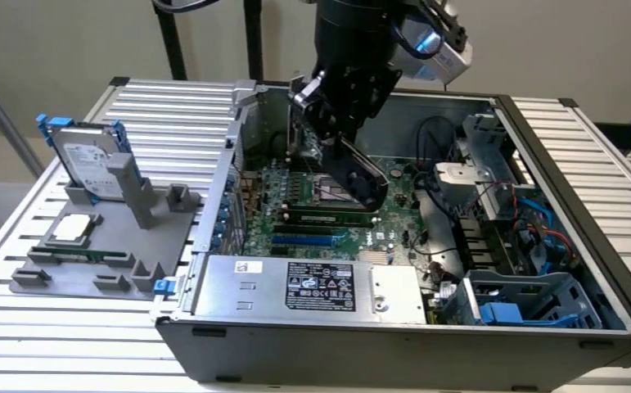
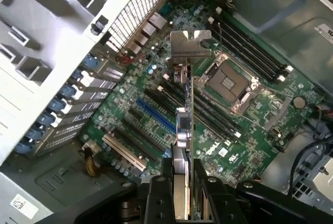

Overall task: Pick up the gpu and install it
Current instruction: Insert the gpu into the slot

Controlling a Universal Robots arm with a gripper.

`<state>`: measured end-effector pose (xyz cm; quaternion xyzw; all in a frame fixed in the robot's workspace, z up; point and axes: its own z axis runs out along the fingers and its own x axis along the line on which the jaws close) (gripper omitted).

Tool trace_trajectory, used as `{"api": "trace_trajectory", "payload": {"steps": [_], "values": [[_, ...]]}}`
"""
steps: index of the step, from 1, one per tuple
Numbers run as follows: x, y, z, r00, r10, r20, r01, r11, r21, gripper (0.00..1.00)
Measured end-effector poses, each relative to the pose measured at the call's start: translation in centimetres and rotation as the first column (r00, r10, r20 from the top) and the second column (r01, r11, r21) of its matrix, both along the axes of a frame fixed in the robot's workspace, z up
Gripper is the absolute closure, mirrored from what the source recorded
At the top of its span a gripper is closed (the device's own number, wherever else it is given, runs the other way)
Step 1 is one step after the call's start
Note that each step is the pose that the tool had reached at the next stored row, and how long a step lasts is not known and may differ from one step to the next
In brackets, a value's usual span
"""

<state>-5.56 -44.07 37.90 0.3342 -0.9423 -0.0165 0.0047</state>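
Observation:
The gpu [image 1: 359, 176] is a thin black card hanging tilted inside the open computer case [image 1: 577, 164], above the motherboard [image 1: 386, 225] near the processor socket. My gripper [image 1: 331, 123] is shut on its upper part. In the wrist view the gpu [image 2: 184, 125] is edge-on, with its silver bracket [image 2: 190, 44] at the far end. It is held clear of the board, between the processor socket [image 2: 227, 82] and the blue expansion slot [image 2: 156, 115]. My gripper [image 2: 183, 182] clamps the near end of the card from both sides.
A grey fixture [image 1: 129, 270] at the exterior view's left holds a silver hard drive with blue rails [image 1: 92, 160], a memory stick [image 1: 75, 254] and a processor chip [image 1: 72, 229]. Inside the case are the power supply [image 1: 304, 286], a blue drive cage [image 1: 523, 299] and loose cables [image 1: 446, 176].

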Motion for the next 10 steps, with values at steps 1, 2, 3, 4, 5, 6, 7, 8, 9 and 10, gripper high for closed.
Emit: {"api": "trace_trajectory", "payload": {"steps": [1, 2, 3, 4, 5, 6, 7, 8, 9, 10], "values": [[0.00, 0.00, -0.06, 0.9998, 0.019, 0.0000, -0.019, 0.9998, 0.0001, 1.00], [0.00, 0.00, -0.11, 0.9994, 0.035, 0.0000, -0.035, 0.9994, 0.0000, 1.00], [0.00, 0.00, -0.16, 0.9985, 0.055, 0.0000, -0.055, 0.9985, 0.0000, 1.00], [0.00, 0.00, -0.22, 0.9974, 0.072, 0.0001, -0.072, 0.9974, 0.0001, 1.00], [0.00, 0.00, -0.27, 0.9958, 0.091, 0.0001, -0.091, 0.9958, 0.0000, 1.00], [0.00, 0.00, -0.32, 0.9940, 0.109, 0.0001, -0.109, 0.9940, 0.0000, 1.00], [0.00, 0.00, -0.37, 0.9919, 0.127, 0.0001, -0.127, 0.9919, 0.0000, 1.00], [0.00, 0.00, -0.42, 0.9894, 0.145, 0.0001, -0.145, 0.9894, 0.0000, 1.00], [0.00, 0.00, -0.48, 0.9866, 0.163, 0.0003, -0.163, 0.9866, 0.0001, 1.00], [0.00, 0.00, -0.53, 0.9836, 0.181, 0.0002, -0.181, 0.9836, -0.0001, 1.00]]}}
